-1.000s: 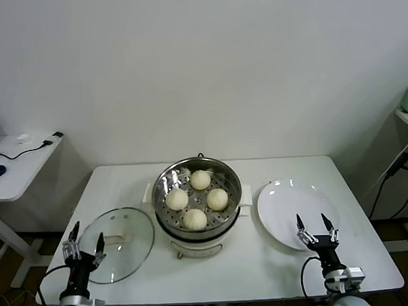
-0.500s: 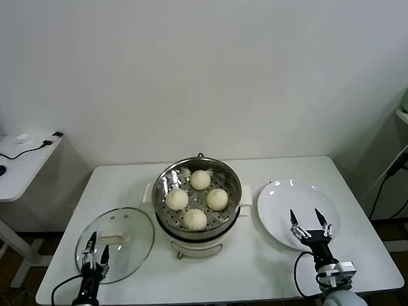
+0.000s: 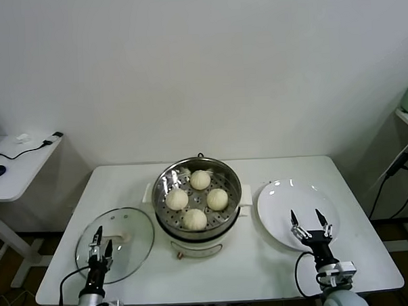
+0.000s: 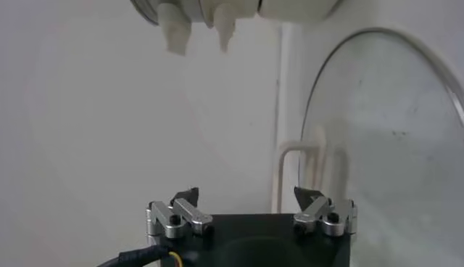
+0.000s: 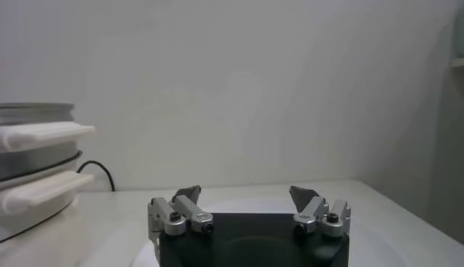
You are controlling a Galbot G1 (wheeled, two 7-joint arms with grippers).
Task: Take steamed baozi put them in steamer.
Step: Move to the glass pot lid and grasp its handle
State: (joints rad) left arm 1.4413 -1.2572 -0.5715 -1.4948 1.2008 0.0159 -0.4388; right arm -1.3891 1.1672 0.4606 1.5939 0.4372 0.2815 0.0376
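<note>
- Head view: you had all four steamed baozi (image 3: pixel 199 179) (image 3: pixel 177 198) (image 3: pixel 217 199) (image 3: pixel 194 219) resting on the perforated floor of the steamer (image 3: pixel 227 176), which stood mid-tabletop (image 3: pixel 290 271). The glass lid (image 3: pixel 136 232) lay flat just beside the steamer on your robot's left, the white plate (image 3: pixel 280 200) just beside it on the right. Your left gripper (image 3: pixel 99 241) sat low at the near edge over the lid's rim, fingers spread wide. Your right gripper (image 3: pixel 309 223) sat at the plate's near edge, fingers spread wide, holding nothing.
- Left wrist view: your left gripper (image 4: pixel 250 203) was empty, and the lid (image 4: pixel 384 130) and its cream handle (image 4: pixel 297 170) lay ahead of it.
- Right wrist view: your right gripper (image 5: pixel 246 197) stood open and empty above the plate (image 5: pixel 406 239), with the steamer (image 5: pixel 36 156) off to one side.
</note>
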